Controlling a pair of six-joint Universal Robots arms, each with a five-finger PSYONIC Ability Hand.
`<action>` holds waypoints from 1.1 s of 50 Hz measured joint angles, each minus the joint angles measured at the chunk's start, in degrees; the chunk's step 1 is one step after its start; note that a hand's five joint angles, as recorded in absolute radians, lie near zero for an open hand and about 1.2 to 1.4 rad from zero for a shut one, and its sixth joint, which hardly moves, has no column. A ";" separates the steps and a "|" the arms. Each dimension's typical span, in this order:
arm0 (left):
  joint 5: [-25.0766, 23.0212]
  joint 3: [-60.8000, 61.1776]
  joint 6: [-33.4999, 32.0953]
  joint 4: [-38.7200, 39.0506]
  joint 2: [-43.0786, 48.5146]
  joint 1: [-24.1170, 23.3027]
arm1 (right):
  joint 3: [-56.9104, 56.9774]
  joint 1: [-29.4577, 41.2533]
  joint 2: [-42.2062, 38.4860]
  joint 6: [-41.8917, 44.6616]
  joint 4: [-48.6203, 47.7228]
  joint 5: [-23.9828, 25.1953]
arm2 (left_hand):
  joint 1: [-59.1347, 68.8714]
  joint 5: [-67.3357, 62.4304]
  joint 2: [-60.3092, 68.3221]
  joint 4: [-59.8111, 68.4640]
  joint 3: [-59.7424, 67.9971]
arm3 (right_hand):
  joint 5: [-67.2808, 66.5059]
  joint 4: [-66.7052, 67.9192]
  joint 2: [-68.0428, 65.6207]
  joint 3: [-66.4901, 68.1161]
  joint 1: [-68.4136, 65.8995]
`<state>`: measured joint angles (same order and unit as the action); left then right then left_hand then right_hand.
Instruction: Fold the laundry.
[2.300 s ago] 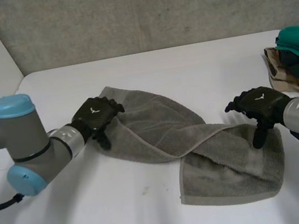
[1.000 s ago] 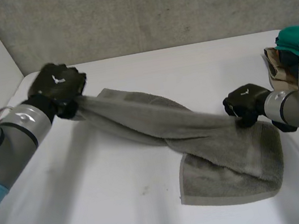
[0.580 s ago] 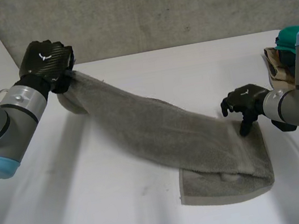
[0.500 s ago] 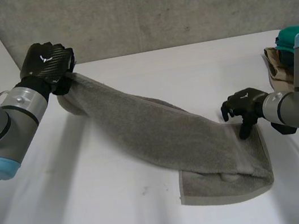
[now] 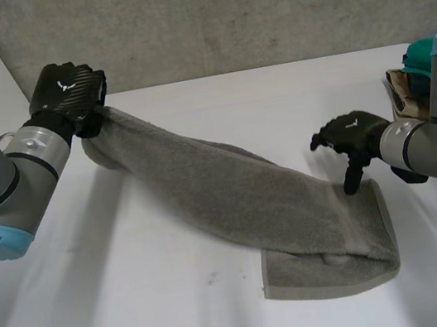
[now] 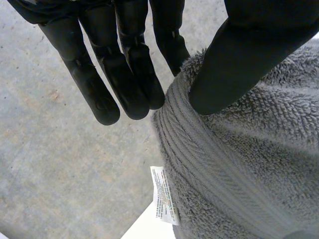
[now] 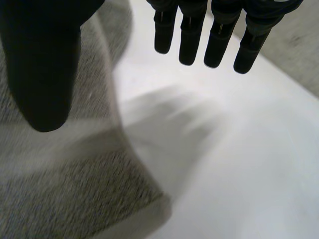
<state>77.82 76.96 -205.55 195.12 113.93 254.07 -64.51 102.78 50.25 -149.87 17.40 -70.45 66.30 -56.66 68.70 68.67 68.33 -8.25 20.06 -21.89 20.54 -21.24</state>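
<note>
At the left, the left hand (image 5: pixel 67 86) is raised off the table (image 5: pixel 142 310), pinching one end of the grey towel (image 5: pixel 240 193) between thumb and fingers, so the cloth slopes down to a doubled-over part lying flat at the right. There the right hand (image 5: pixel 354 134) hovers over the towel's edge, fingers loose and holding nothing. With that end unpinned, I'd worry any pull from the left would drag the flat part askew, or the hem slip from that thin pinch.

a white table (image 5: pixel 142 310) stands before a rough grey concrete wall (image 5: pixel 218 12), softly lit
</note>
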 measured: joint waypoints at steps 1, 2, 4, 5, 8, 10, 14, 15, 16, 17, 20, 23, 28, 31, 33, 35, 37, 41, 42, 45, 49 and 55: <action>0.03 0.13 0.02 -0.03 -0.31 -0.25 | -0.36 0.15 0.68 -1.52 -1.10 -0.08 | 0.00 0.00 0.00 0.07 0.00 | 1.21 -1.05 1.21 -1.33 1.36; 0.07 0.33 0.06 -0.05 -0.95 -0.64 | -0.62 0.31 1.21 -3.30 -2.20 -0.16 | 0.00 0.00 0.00 0.15 0.00 | 2.52 -2.29 2.90 -2.93 2.94; 0.08 0.72 0.14 -0.07 -2.32 -1.25 | -0.71 0.67 2.00 -7.96 -4.50 -0.10 | 0.00 0.00 0.00 0.15 0.00 | 5.07 -4.95 6.98 -5.95 5.74; 0.08 0.93 0.20 -0.07 -3.07 -1.47 | -0.60 0.78 2.13 -9.45 -5.13 0.00 | 0.00 0.00 0.00 0.15 0.00 | 5.19 -5.33 7.29 -6.20 5.94; 0.04 1.69 0.38 -0.05 -5.75 -2.03 | 0.79 1.57 1.94 -15.63 -7.09 1.10 | 0.00 0.00 0.00 0.15 0.00 | 5.18 -5.52 7.34 -6.27 5.94; -0.01 2.32 0.49 0.00 -7.81 -2.31 | 2.26 2.46 1.05 -18.47 -7.68 2.33 | 0.00 0.00 0.00 0.15 0.00 | 5.18 -5.52 7.34 -6.27 5.94; -0.14 3.78 0.64 0.24 -11.90 -2.91 | 6.68 5.06 -2.95 -21.70 -6.93 5.85 | 0.00 0.00 0.00 0.16 0.00 | 2.87 -4.99 6.99 -5.46 5.58; -0.17 4.09 0.66 0.32 -12.73 -3.05 | 7.60 5.51 -3.92 -21.93 -6.46 6.45 | 0.00 0.00 0.00 0.16 0.00 | 1.17 -3.61 5.87 -4.03 4.85; -0.21 4.40 0.68 0.41 -13.52 -3.17 | 8.73 6.01 -5.21 -22.10 -5.72 7.03 | 0.00 0.00 0.00 0.16 0.00 | -1.09 -1.02 3.14 -1.44 2.49; -0.23 4.80 0.68 0.61 -14.57 -3.32 | 10.17 6.51 -6.92 -22.17 -4.71 7.67 | 0.00 0.00 0.00 0.16 0.00 | -4.82 2.37 -0.73 1.99 -1.46; -0.24 5.42 0.69 1.09 -16.14 -3.48 | 12.75 7.16 -9.90 -21.99 -2.74 8.38 | 0.00 0.00 0.00 0.16 0.02 | -11.82 9.52 -8.16 9.68 -9.12; -0.24 6.00 0.61 1.86 -17.30 -3.40 | 15.33 7.44 -12.61 -21.45 -0.70 8.41 | 0.00 0.00 0.00 0.16 0.03 | -36.32 35.96 -35.00 35.66 -35.66; -0.08 6.27 0.30 2.55 -17.41 -2.82 | 16.67 7.13 -11.56 -20.08 0.29 6.00 | 0.00 0.00 0.00 0.16 0.03 | -48.18 48.33 -45.64 47.36 -44.08; -0.03 6.25 0.16 2.50 -16.82 -2.22 | 15.50 6.73 -8.02 -18.37 -0.01 4.22 | 0.00 0.00 0.00 0.16 0.03 | -48.18 48.36 -45.64 47.36 -44.08; -0.05 6.25 0.00 2.25 -15.85 -1.49 | 13.53 6.21 -4.08 -15.97 -0.53 2.88 | 0.00 0.00 0.01 0.17 0.03 | -48.18 48.36 -45.64 47.36 -44.08; -0.11 6.34 -0.21 1.38 -13.91 -0.46 | 9.92 5.37 1.54 -11.34 -0.93 1.49 | 0.00 0.00 0.02 0.17 0.03 | -48.18 48.39 -45.64 47.38 -44.08; -0.15 6.50 -0.33 0.12 -12.30 0.15 | 7.33 4.88 4.65 -7.87 -0.85 0.90 | 0.00 0.00 0.02 0.17 0.03 | -48.18 48.47 -45.64 47.39 -44.08; -0.24 6.63 -0.61 -3.76 -8.68 0.88 | 2.12 4.24 8.86 -0.14 1.00 -0.27 | 0.00 0.00 0.02 0.17 0.04 | -48.18 48.56 -45.64 47.41 -44.08; -0.27 6.56 -0.78 -5.06 -7.40 0.99 | 0.78 4.15 9.54 2.20 1.90 -0.83 | 0.00 0.00 0.02 0.17 0.04 | -48.18 48.57 -45.65 47.42 -44.08; -0.24 5.87 -1.63 -8.43 -3.37 1.14 | -1.53 4.15 9.94 7.83 4.25 -3.17 | 0.00 0.00 0.02 0.17 0.04 | -48.15 48.57 -45.64 47.42 -44.08; -0.04 2.62 -4.19 -10.67 2.55 1.09 | -0.86 4.67 8.31 13.31 5.38 -7.41 | 0.00 0.00 0.02 0.17 0.05 | -48.18 48.58 -45.64 47.43 -44.08; 1.46 -9.27 -8.98 -7.49 10.06 0.51 | 7.78 6.07 4.05 13.96 -2.43 -12.20 | 0.00 0.00 0.06 0.20 0.09 | -48.31 48.59 -45.65 47.65 -44.08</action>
<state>79.28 67.69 -214.53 187.62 123.99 254.58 -56.73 108.85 54.30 -135.91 14.97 -82.65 66.30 -56.66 68.76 68.86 68.42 -56.56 68.65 -67.53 68.19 -65.32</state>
